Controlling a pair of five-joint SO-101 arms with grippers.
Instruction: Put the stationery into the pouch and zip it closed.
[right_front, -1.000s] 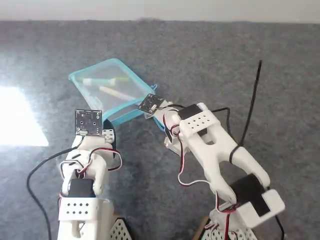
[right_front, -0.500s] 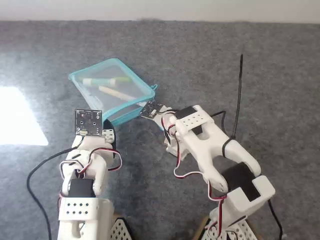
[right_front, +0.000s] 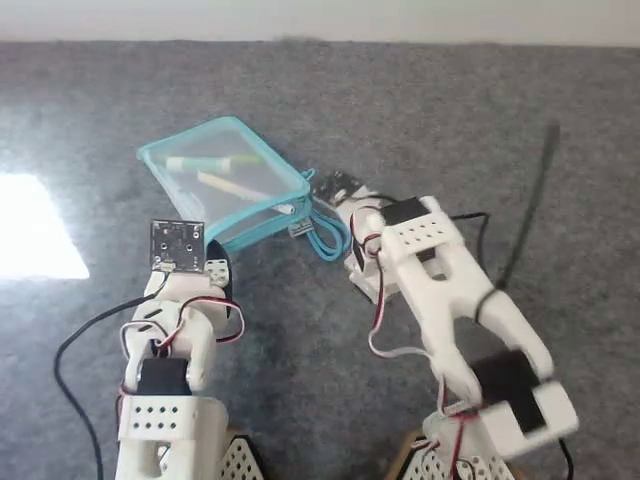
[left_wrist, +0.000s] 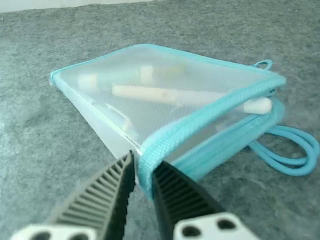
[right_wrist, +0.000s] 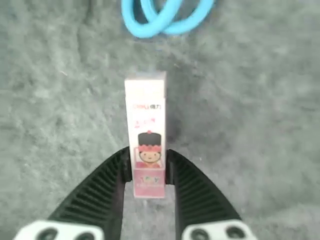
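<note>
The clear pouch (right_front: 222, 178) with teal trim lies open on the grey table. It holds a green-tipped marker (right_front: 210, 162) and a pale pen (right_front: 236, 185). My left gripper (left_wrist: 142, 162) is shut on the teal zipper edge of the pouch (left_wrist: 165, 105) at its near corner. A small white piece (left_wrist: 258, 105) sits at the pouch mouth. My right gripper (right_wrist: 147, 156) is shut on a small pink stationery box (right_wrist: 145, 132), held over the table just short of the blue cord loop (right_wrist: 165, 15). Seen from above, the right gripper (right_front: 345, 205) is beside the pouch's open end.
The blue cord loop (right_front: 325, 236) trails from the pouch corner onto the grey table (right_front: 450, 120). A bright patch of light (right_front: 30, 225) lies at the left. A black cable (right_front: 530, 210) rises behind the right arm.
My right gripper has closed on the pink box. The left arm and the pouch have stayed where they were.
</note>
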